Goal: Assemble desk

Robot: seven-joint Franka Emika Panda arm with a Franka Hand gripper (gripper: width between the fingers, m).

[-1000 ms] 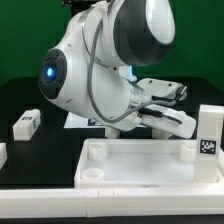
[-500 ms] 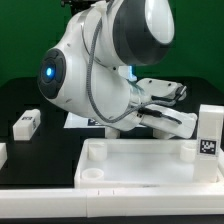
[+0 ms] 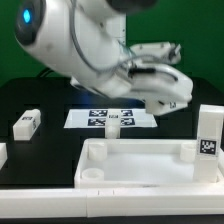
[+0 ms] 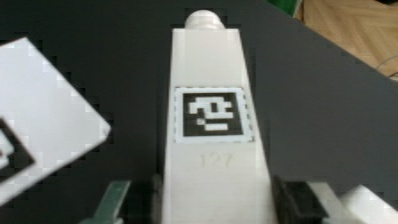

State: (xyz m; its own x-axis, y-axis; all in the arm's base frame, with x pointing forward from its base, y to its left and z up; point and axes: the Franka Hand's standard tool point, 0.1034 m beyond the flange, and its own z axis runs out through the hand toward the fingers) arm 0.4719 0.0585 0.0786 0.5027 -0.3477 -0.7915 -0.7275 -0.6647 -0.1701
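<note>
Desk parts in white plastic are spread over a black table. In the exterior view, the desk panel fills the foreground. It is a wide, shallow tray with a raised rim and a round corner socket at its near corner on the exterior view's left.

In the wrist view we look along a tagged leg, a long white bar. It runs straight away from the gripper. The leg carries a black-and-white square tag about halfway along, and a rounded peg at its far end. Its near end sits between the two fingers, one on each side and both very close to the bar. A thin dark line shows at each side, but the fingers are clamped on the leg. The dark table lies behind the leg, with something flat and white off to one side.

In the exterior view, the robot arm rises above the far half of the table. We cannot make out its fingertips there, but toward the view's right we can make out the white leg it holds, the one seen from the wrist.

Under the arm, the marker board lies flat. A short white piece sits at the board's near edge. A second leg lies on the table toward the exterior view's left, well apart from the panel. An upright leg stands at the panel's near corner on the exterior view's right, with its tag facing us.
</note>
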